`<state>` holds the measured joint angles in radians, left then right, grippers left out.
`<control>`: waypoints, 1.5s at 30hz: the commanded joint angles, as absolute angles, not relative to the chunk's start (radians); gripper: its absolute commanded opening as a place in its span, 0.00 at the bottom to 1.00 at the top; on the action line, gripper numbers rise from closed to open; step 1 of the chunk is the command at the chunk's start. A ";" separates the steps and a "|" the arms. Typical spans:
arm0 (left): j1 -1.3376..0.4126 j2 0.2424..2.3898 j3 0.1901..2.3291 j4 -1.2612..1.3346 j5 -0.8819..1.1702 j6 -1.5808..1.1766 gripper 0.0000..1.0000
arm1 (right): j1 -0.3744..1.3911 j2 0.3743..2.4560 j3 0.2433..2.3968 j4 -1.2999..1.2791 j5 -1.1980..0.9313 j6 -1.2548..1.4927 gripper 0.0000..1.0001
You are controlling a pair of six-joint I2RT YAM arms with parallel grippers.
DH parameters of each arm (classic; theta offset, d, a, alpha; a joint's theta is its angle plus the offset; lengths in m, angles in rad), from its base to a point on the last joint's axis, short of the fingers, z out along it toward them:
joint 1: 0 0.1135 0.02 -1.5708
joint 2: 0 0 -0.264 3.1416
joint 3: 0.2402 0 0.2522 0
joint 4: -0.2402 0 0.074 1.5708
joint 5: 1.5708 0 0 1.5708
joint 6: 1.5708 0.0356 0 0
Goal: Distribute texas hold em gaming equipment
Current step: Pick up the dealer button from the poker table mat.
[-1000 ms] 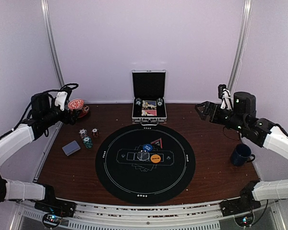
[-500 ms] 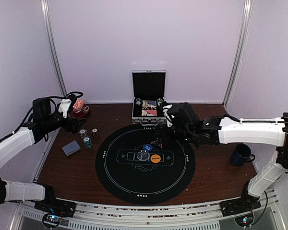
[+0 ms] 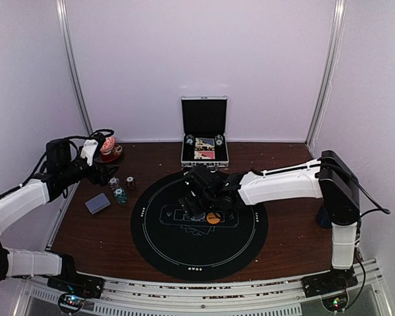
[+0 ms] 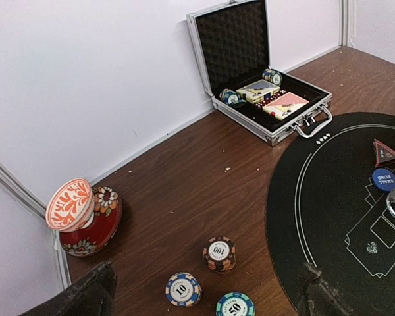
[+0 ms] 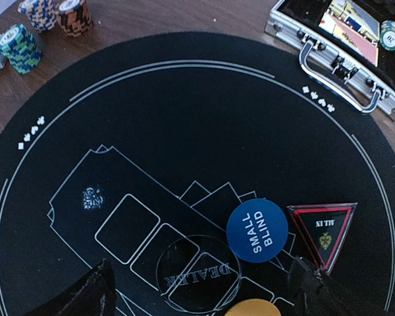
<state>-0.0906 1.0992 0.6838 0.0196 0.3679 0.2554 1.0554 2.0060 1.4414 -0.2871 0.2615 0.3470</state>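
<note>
Three small stacks of poker chips (image 4: 219, 253) stand on the wood left of the black round mat (image 3: 158, 243); they also show in the top view (image 3: 120, 194). A grey-blue deck of cards (image 3: 97, 203) lies beside them. My left gripper (image 4: 203, 301) hangs open over the chips, touching none. On the mat lie a blue "small blind" disc (image 5: 257, 230), a clear "dealer" disc (image 5: 197, 273), an orange disc (image 5: 252, 308) and a red-edged triangle (image 5: 322, 230). My right gripper (image 5: 199, 293) is open low over the clear disc, with nothing between its fingers.
An open silver case (image 3: 204, 135) with cards and chips inside stands at the back edge of the mat. A red flowered pot (image 4: 85, 220) sits in the left back corner by the wall. The right arm (image 3: 283, 184) stretches across the mat's right half.
The right arm swung from the far right in over the middle of the mat and came down above the discs. The left gripper shifted slightly toward the chip stacks.
</note>
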 commanded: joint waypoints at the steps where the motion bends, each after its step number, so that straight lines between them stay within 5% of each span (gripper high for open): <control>1: -0.085 1.056 0.660 0.116 0.341 0.238 0.98 | 1.057 2.043 1.457 -0.308 0.214 0.364 0.92; 31: -0.085 1.077 0.652 0.133 0.292 0.233 0.98 | 1.055 2.144 1.389 -0.285 0.156 0.414 0.82; 45: -0.085 1.079 0.649 0.140 0.285 0.233 0.98 | 1.049 2.159 1.409 -0.295 0.167 0.381 0.56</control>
<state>-0.0906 1.0744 0.6609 0.0814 0.2913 0.2436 1.0512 2.1227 1.4097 -0.2565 0.1677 0.4133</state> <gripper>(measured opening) 0.978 0.596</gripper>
